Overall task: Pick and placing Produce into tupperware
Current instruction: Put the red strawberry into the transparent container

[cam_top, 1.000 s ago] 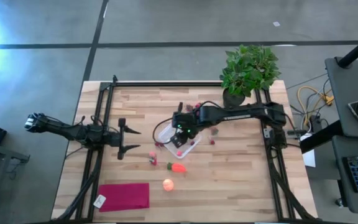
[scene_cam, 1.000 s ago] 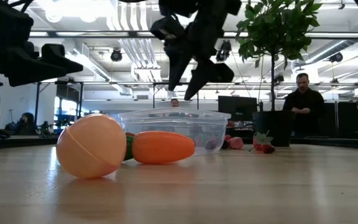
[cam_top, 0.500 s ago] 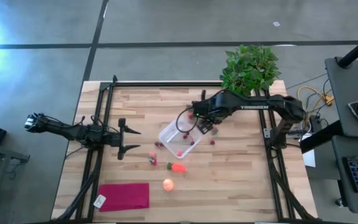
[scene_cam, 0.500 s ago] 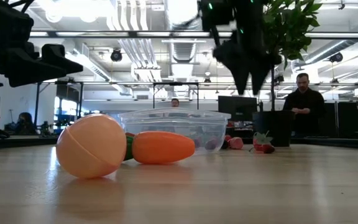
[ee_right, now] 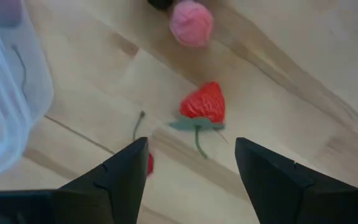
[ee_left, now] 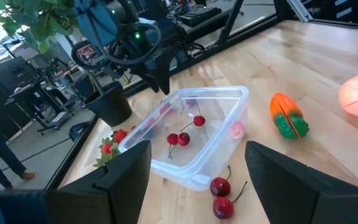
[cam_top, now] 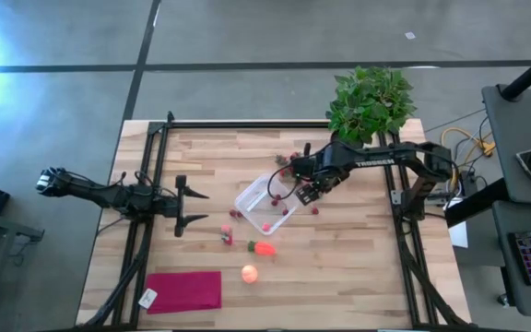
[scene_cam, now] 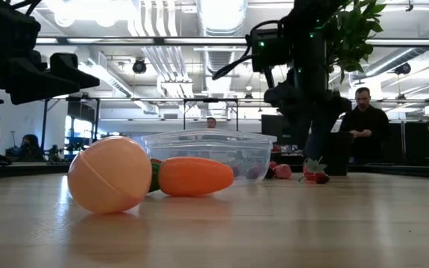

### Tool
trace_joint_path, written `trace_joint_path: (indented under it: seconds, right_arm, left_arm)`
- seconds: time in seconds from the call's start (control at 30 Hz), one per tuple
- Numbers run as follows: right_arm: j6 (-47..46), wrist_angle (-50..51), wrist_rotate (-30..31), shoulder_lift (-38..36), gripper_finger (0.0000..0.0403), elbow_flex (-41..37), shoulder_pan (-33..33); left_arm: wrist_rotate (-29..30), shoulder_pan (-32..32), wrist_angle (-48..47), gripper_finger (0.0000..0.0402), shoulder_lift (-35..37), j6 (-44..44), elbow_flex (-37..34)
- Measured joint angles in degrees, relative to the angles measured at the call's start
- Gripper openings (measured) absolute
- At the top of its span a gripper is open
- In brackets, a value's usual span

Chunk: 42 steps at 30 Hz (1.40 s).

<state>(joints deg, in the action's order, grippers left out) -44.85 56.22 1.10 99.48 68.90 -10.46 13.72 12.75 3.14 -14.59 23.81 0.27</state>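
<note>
The clear tupperware (cam_top: 265, 207) sits mid-table with a few dark-red cherries (ee_left: 180, 138) inside. In front of it lie the orange carrot (cam_top: 264, 247) and the pale orange round fruit (cam_top: 249, 273). My right gripper (cam_top: 308, 190) is open, low over the table just right of the tupperware. In the right wrist view it (ee_right: 191, 149) stands above a red strawberry (ee_right: 202, 109) without touching it; a cherry (ee_right: 149, 163) shows beside one finger. My left gripper (cam_top: 192, 205) waits open at the table's left.
More cherries (ee_left: 219, 193) lie at the tupperware's near-left corner, and a pink piece (ee_right: 191, 23) lies beyond the strawberry. A potted plant (cam_top: 369, 101) stands at the far right, a magenta cloth (cam_top: 184, 290) at the near left. A person (scene_cam: 362, 119) stands beyond the table.
My right gripper has moved from above the tupperware toward the table's right and then come down close to the table beside the strawberries. The produce and the tupperware have stayed in place.
</note>
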Motion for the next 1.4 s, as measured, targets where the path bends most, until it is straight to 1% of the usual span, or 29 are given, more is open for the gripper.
trace_joint_path:
  seconds: [0.17,0.3,0.5,0.77,0.87,1.1,1.4]
  right_arm:
    - [-2.5,-4.6,-0.2,0.0,0.0233,-3.3,0.0]
    - [-2.8,-5.3,0.1,0.0,0.0231,-5.2,0.0]
    - [-3.2,-10.0,0.6,0.0,0.0225,-7.4,0.0]
    - [-3.2,-10.7,3.7,0.0,0.0224,-9.7,0.0]
    - [-3.2,-11.4,3.4,0.0,0.0224,-9.7,0.0]
    - [-1.2,-12.2,4.1,0.0,0.0224,-6.8,0.0]
    - [-0.8,-12.8,4.5,1.0,0.0224,-8.3,0.0]
  left_arm:
    - [0.0,0.0,0.0,0.0247,0.1,0.0,0.0]
    - [0.0,0.0,0.0,0.0247,0.0,0.0,0.0]
    - [0.0,0.0,0.0,0.0247,0.0,0.0,0.0]
    - [0.0,0.0,0.0,0.0247,0.1,0.0,0.0]
    - [0.0,0.0,0.0,0.0247,0.1,0.0,0.0]
    - [0.0,0.0,0.0,0.0247,0.1,0.0,0.0]
    - [0.0,0.0,0.0,0.0247,0.1,0.0,0.0]
